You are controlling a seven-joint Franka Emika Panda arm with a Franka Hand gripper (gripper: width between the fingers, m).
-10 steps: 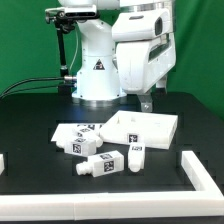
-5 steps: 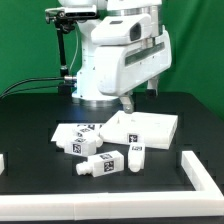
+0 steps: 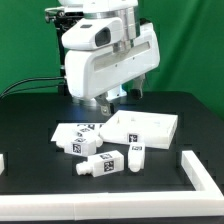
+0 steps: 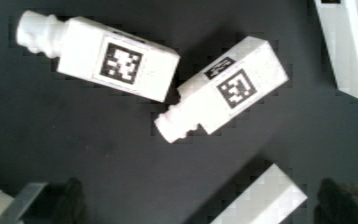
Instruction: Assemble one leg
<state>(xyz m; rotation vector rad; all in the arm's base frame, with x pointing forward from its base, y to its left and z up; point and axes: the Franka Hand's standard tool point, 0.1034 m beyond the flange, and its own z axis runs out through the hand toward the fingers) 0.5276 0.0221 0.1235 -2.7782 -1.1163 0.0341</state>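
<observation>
Several white legs with black-and-white tags lie on the black table in the exterior view: one near the front, one beside it, and others grouped behind. The square panel lies behind them on the exterior view's right. My gripper hangs well above the table, over the front legs, touching nothing. In the wrist view two legs lie apart on the black surface. My gripper is open and empty, with one dark blurred finger at each side.
A white L-shaped rail borders the table at the front on the exterior view's right. Another white piece shows at that view's left edge. A white edge and a white strip show in the wrist view.
The arm has swung toward the exterior view's left and turned, carrying the gripper from above the panel's back edge to a spot over the front legs. The parts have not moved.
</observation>
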